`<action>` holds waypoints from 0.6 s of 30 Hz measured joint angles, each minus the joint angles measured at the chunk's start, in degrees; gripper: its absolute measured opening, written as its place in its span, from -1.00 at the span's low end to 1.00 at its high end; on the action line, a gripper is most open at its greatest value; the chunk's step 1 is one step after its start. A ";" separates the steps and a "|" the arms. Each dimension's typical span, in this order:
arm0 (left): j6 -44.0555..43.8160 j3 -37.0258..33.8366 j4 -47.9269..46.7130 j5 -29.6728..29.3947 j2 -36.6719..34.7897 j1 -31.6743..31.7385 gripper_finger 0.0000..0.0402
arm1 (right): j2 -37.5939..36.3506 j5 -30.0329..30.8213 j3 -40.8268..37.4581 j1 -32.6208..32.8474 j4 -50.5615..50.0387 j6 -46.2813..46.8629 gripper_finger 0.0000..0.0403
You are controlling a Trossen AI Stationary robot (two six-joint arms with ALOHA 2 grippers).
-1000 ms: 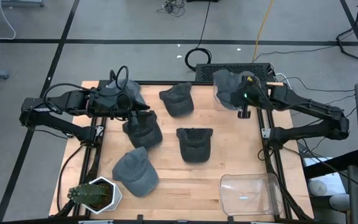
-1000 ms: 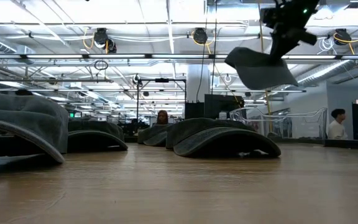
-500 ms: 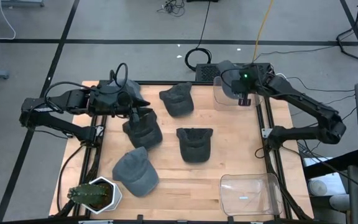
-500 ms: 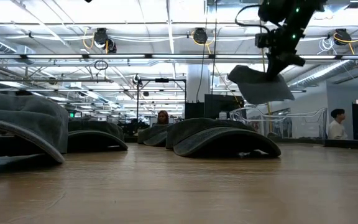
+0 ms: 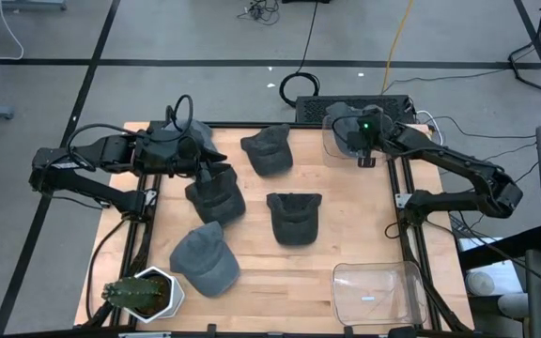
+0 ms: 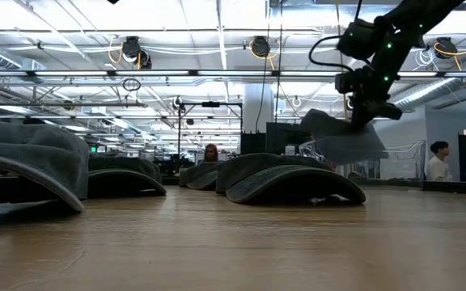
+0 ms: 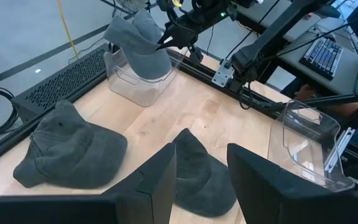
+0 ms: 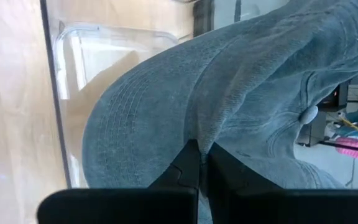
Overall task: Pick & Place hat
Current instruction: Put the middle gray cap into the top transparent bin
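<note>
While the left gripper (image 5: 216,171) is resting spread apart, the right gripper (image 5: 365,141) is pinching a grey fabric cap (image 5: 347,124) over the clear plastic bin (image 5: 332,150).

The grey cloth cap (image 8: 229,93) in the right hand (image 8: 197,163) is soft, matt fabric with fine stitched rows and a small cloth button. Under it stands a clear glossy plastic bin (image 5: 338,150). The light wooden bench (image 5: 346,235) looks smooth with a faint grain. The hand's dark fingers (image 8: 182,171) are matt plastic.
</note>
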 joint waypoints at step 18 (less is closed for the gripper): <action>-2.53 0.00 0.00 0.03 0.00 0.00 -0.24 | -0.08 0.08 -1.77 -0.62 0.90 -0.57 -0.79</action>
